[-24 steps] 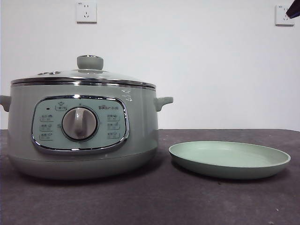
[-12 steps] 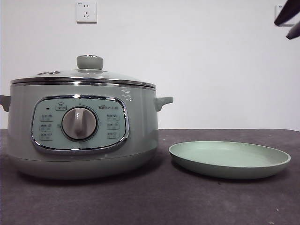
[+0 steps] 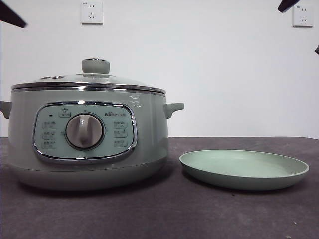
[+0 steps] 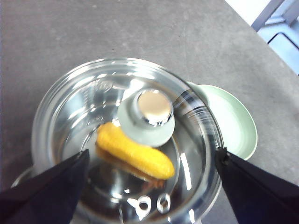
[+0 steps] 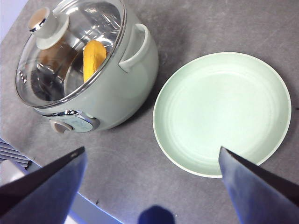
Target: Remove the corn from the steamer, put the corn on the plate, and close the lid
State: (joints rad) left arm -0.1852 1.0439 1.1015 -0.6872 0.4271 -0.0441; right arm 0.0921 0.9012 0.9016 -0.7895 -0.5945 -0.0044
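Note:
The sage-green steamer (image 3: 149,144) stands on the left of the table with its glass lid (image 3: 75,79) on. Through the lid (image 4: 84,107) the yellow corn (image 4: 135,151) shows, lying inside beside the knob (image 4: 149,109). My left gripper (image 4: 152,150) hangs open above the lid, touching nothing; in the front view only its black tip (image 3: 10,15) shows, at the top left corner. The pale-green plate (image 3: 244,169) sits bare to the right of the steamer. Above the plate (image 5: 224,112) my right gripper (image 5: 152,148) hangs open. The right wrist view also shows the corn (image 5: 93,58).
The table (image 3: 174,214) is dark grey. Two wall sockets (image 3: 91,12) (image 3: 302,16) are on the white wall behind. The steamer's side handle (image 3: 173,107) sticks out toward the plate. A table edge (image 4: 261,42) runs close beyond the plate.
A black gripper tip has come into the front view at the top left. The dark tips at the top right have spread apart and shifted.

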